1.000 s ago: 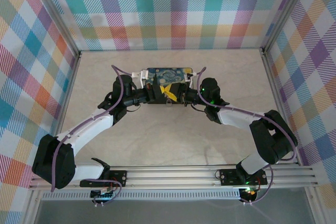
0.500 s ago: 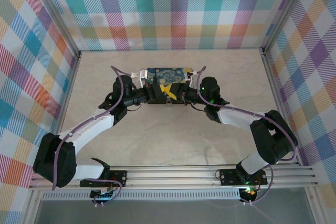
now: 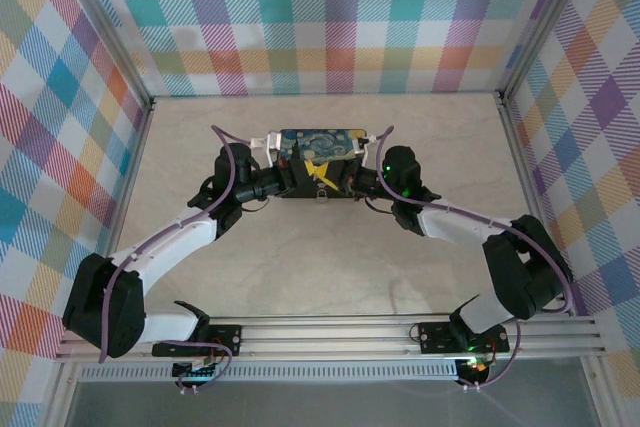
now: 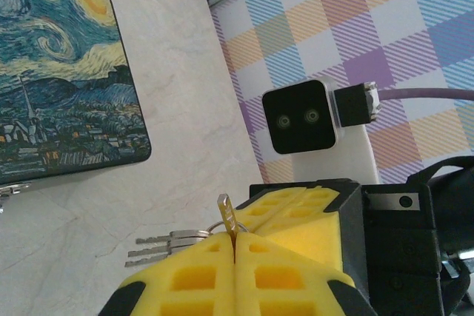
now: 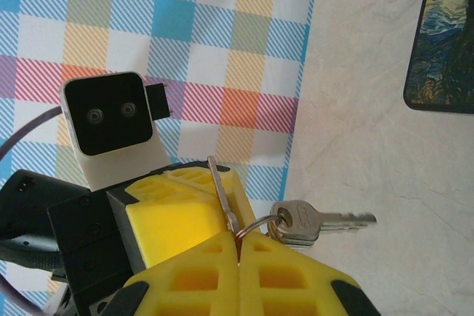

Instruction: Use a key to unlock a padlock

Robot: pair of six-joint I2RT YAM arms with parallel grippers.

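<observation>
The key is a thin metal blade standing edge-on out of my left gripper, whose yellow fingers are shut on it. In the right wrist view the same key runs from my right gripper, also shut on it, to the left fingers. Its ring with spare keys hangs beside the fingertips. From above, the left gripper and right gripper meet tip to tip at the tin's front edge. A tiny silvery padlock sits just below them.
The starry-night tin lies flat behind the grippers, its lid corner large in the left wrist view. The marbled table is bare in front. Checked walls and metal rails enclose the sides and back.
Both grippers stay together at the tin's front edge. The right arm's elbow has shifted slightly outward and toward the near edge.
</observation>
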